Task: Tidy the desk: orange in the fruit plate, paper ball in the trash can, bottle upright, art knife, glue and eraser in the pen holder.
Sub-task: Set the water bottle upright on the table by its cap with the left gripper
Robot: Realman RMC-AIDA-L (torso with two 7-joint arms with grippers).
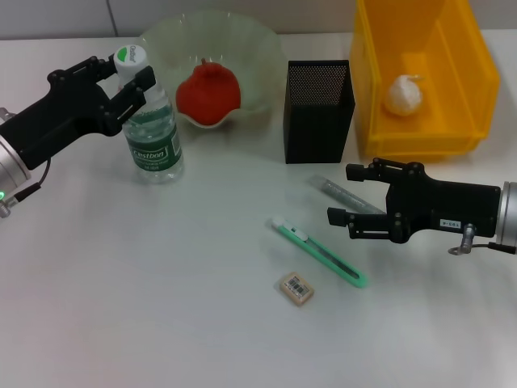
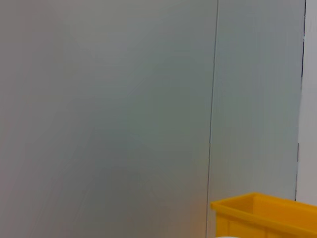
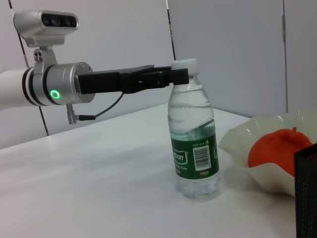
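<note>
The bottle [image 1: 153, 137] [image 3: 194, 144] stands upright on the table, and my left gripper [image 1: 131, 73] [image 3: 173, 78] is shut on its neck just under the white cap. The orange [image 1: 208, 91] [image 3: 277, 148] lies in the fruit plate [image 1: 258, 56]. A paper ball [image 1: 403, 95] sits in the yellow trash can [image 1: 468, 81]. My right gripper [image 1: 347, 194] is open over the clear glue stick [image 1: 329, 187], which lies flat in front of the black mesh pen holder [image 1: 317, 109]. Nearer the front lie the green art knife [image 1: 319, 250] and the eraser [image 1: 296, 288].
The pen holder stands between the fruit plate and the trash can [image 2: 262, 213]. White table [image 1: 161, 307] stretches bare to the front left. The left wrist view shows mostly a grey wall.
</note>
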